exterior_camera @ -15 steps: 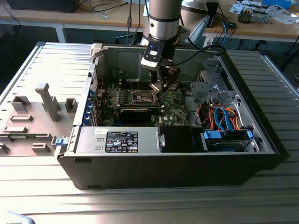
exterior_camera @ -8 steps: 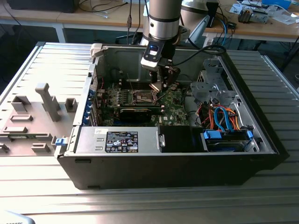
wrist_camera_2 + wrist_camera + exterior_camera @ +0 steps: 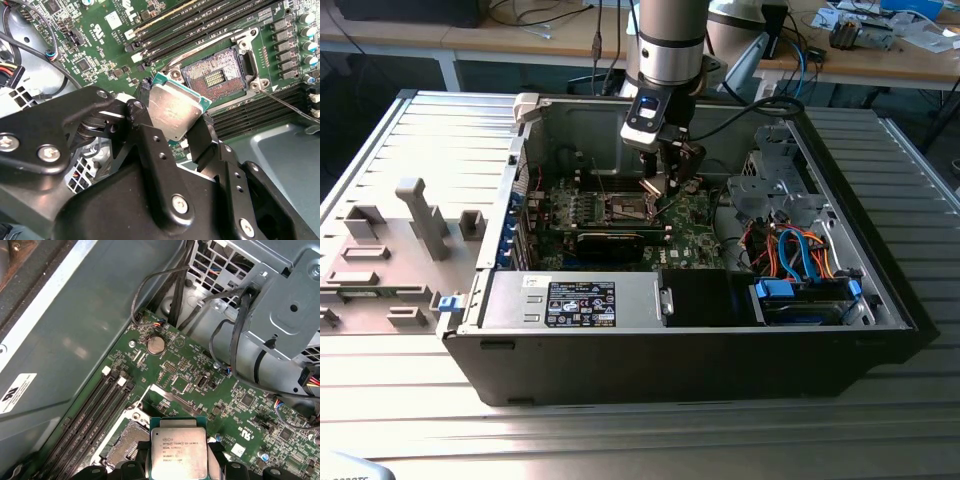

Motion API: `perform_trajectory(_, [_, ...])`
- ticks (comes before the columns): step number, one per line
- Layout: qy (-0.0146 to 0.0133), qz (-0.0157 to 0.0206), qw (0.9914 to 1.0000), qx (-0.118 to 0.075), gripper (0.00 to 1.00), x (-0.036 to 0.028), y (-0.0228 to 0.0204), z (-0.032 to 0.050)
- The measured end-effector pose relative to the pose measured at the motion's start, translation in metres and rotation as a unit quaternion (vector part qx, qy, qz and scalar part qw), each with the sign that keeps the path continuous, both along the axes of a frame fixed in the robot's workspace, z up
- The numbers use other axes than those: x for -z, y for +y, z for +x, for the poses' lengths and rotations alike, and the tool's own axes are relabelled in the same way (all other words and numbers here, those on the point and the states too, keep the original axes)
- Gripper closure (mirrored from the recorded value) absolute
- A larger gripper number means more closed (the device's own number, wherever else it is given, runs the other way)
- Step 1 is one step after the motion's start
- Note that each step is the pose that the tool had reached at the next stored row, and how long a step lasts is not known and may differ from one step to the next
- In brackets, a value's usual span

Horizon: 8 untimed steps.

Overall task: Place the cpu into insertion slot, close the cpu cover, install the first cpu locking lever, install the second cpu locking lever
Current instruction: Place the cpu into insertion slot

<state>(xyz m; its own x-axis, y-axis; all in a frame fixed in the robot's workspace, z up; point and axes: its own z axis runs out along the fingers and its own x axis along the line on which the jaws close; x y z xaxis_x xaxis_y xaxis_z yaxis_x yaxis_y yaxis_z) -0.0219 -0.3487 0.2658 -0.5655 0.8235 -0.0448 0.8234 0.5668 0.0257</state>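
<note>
My gripper (image 3: 172,124) is shut on the cpu (image 3: 176,111), a silvery square chip held flat by two opposite edges between the black fingers (image 3: 145,131). In the first wrist view the cpu (image 3: 178,452) shows its printed lid. The insertion slot (image 3: 218,75) lies open beside the chip, a short gap away, with its pin field bare and a silver rim around it. I cannot tell the cpu cover apart from that rim. A thin wire locking lever (image 3: 290,102) runs past the slot. In the exterior view the gripper (image 3: 665,188) hangs over the green board just right of the insertion slot (image 3: 628,207).
Black memory slots (image 3: 210,22) flank the socket on both sides. A long black card (image 3: 610,240) lies in front of it. The labelled power supply (image 3: 580,300) sits at the case front and a drive cage with blue and orange cables (image 3: 800,255) on the exterior view's right. Grey fixtures (image 3: 420,215) stand outside.
</note>
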Motion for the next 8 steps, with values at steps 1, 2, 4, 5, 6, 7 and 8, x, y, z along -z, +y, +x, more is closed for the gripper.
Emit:
perform_trajectory(1, [0.0000,0.0000,1.00000,0.001,0.46,0.0000,0.0000,0.0000])
perform_trajectory(2, [0.0000,0.0000,1.00000,0.001,0.46,0.0000,0.0000,0.0000])
perform_trajectory(4, [0.0000,0.0000,1.00000,0.002,0.46,0.0000,0.0000,0.0000])
perform_trajectory(5, [0.0000,0.0000,1.00000,0.002,0.46,0.0000,0.0000,0.0000])
perform_trajectory(6, [0.0000,0.0000,1.00000,0.003,0.46,0.0000,0.0000,0.0000])
perform_trajectory(7, [0.0000,0.0000,1.00000,0.003,0.46,0.0000,0.0000,0.0000])
perform_trajectory(8, [0.0000,0.0000,0.99999,0.003,0.46,0.0000,0.0000,0.0000])
